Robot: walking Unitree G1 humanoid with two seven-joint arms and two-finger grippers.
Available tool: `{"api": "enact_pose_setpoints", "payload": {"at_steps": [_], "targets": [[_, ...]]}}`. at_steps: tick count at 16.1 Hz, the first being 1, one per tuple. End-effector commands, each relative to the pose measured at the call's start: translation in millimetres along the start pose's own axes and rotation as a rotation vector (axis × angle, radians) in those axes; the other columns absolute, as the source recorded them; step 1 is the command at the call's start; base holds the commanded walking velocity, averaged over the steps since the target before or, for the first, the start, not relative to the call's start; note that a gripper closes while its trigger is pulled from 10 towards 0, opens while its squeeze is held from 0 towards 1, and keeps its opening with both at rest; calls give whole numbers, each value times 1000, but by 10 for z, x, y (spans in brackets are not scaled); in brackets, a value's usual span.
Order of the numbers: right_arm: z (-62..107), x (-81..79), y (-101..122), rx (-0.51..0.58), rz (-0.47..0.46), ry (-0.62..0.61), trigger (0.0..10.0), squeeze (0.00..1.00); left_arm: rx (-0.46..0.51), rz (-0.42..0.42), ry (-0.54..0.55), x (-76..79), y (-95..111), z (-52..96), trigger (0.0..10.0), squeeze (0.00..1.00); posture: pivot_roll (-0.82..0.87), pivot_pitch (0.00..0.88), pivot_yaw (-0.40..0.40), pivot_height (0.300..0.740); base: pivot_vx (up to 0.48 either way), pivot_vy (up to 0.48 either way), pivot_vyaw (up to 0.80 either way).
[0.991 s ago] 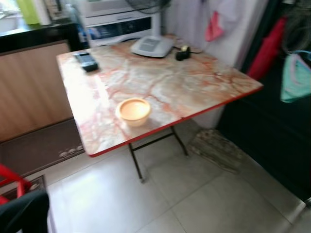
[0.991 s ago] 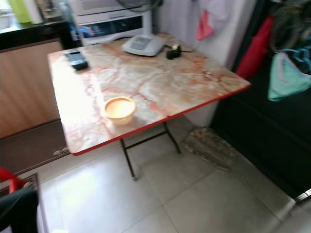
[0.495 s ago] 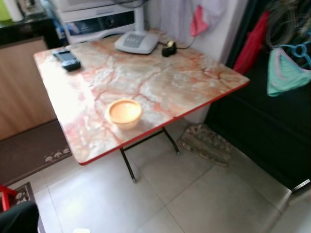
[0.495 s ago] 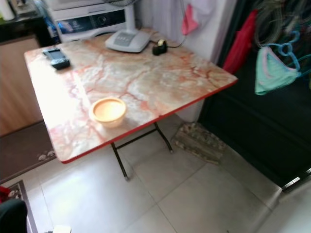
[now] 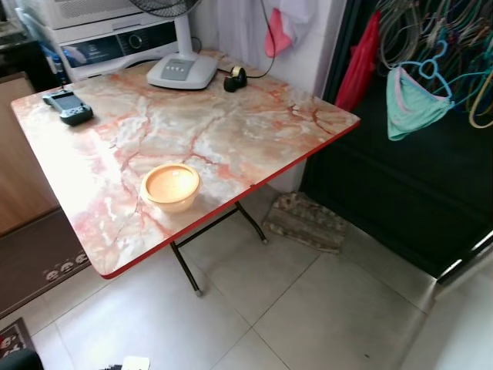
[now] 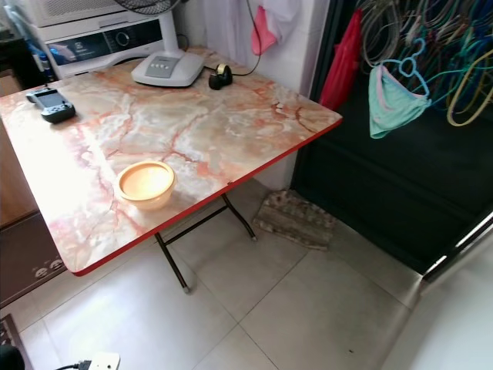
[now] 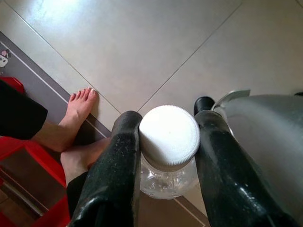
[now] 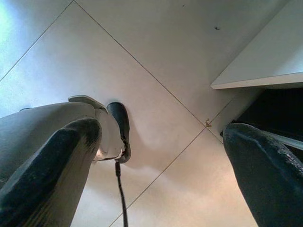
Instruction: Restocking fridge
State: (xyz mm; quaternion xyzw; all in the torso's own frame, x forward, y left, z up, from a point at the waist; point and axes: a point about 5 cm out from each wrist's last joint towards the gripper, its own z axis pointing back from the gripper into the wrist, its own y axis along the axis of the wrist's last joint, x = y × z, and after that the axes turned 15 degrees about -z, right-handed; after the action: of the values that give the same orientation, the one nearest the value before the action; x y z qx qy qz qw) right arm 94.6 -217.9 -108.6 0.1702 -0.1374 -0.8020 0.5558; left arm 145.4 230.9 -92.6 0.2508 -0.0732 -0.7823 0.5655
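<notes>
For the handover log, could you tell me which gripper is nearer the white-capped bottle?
Left. The left gripper is shut around the bottle; the right gripper hangs open above bare floor.

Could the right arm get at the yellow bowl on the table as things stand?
Probably yes. The right gripper is open and empty, hanging over floor tile. The yellow bowl sits uncovered near the marble table's near edge, with nothing beside it. The left gripper holds a clear bottle.

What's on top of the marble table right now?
On the marble table: an orange bowl near the front edge, a black handheld device, a fan base and a tape dispenser. The bowl's inside looks empty.
</notes>
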Motion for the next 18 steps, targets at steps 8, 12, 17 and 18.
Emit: {"api": "enact_pose_setpoints", "payload": {"at_steps": [8,12,17,18], "targets": [[9,38,-12,-8,9,-10,10000,0,-29,-13,-9,36,-75,11,10000,0,84,0,-26,740,0,52,-800],[9,37,-14,-9,11,-11,10000,0,-28,-13,-12,36,-74,10,10000,0,79,0,-26,740,0,2,-800],[8,33,-14,-11,12,-10,10000,0,-28,-16,-12,30,-77,11,10000,0,82,0,-26,740,0,0,-160],[8,33,-14,-12,13,-10,10000,0,-26,-16,-13,30,-76,11,10000,0,82,0,-25,740,0,0,0]]}}
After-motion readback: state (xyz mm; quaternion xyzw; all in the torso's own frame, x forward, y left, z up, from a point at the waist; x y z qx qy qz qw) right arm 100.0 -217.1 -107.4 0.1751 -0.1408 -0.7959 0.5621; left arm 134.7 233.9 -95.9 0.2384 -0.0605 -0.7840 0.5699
